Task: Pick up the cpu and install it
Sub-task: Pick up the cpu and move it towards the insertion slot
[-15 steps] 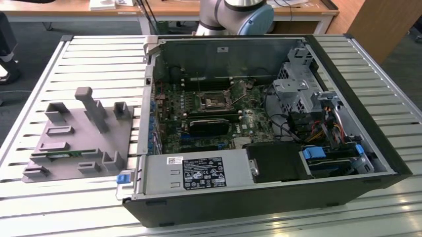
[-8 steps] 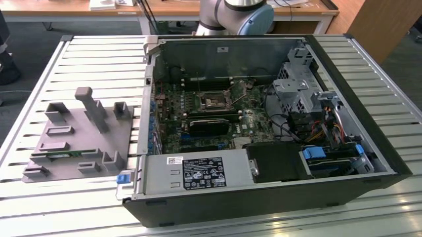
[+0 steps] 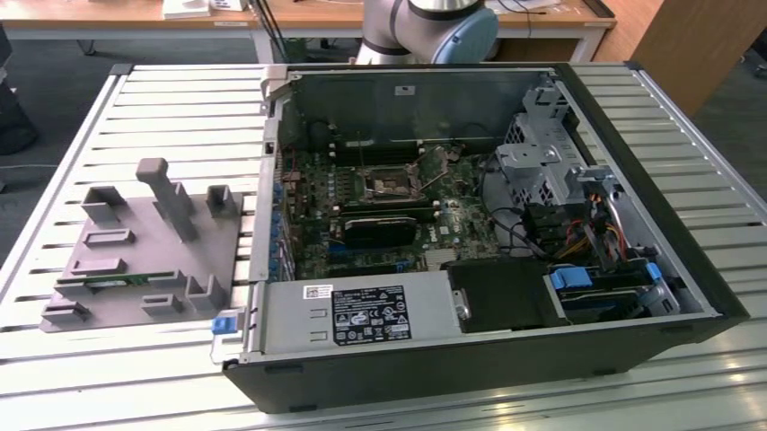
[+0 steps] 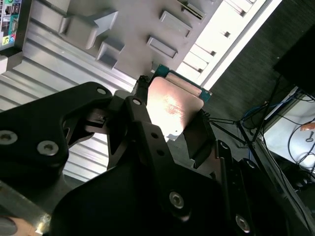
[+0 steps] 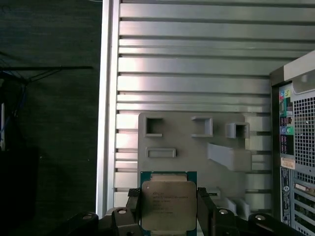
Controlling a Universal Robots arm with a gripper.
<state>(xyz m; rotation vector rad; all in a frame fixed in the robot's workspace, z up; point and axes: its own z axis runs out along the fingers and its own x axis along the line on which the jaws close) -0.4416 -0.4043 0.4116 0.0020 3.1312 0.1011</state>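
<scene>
The cpu (image 5: 168, 202) is a flat square chip with a silver metal top and a green rim. It sits between the two black fingers of my gripper (image 5: 168, 212), which is shut on its opposite edges. In the second wrist view the cpu (image 4: 173, 105) shines pinkish, clamped by the gripper (image 4: 170, 125). I am holding it in the air above the grey fixture plate (image 5: 197, 147) on the slatted table, beside the computer case. The motherboard's open cpu socket (image 3: 390, 186) lies inside the case (image 3: 480, 224).
The grey fixture plate (image 3: 132, 247) with raised posts and slots lies at the exterior view's left on the slatted metal table (image 3: 180, 117). A green memory stick (image 3: 114, 280) lies in it. The arm's base (image 3: 426, 27) stands behind the case. The case's rear panel (image 5: 295, 147) is beside me.
</scene>
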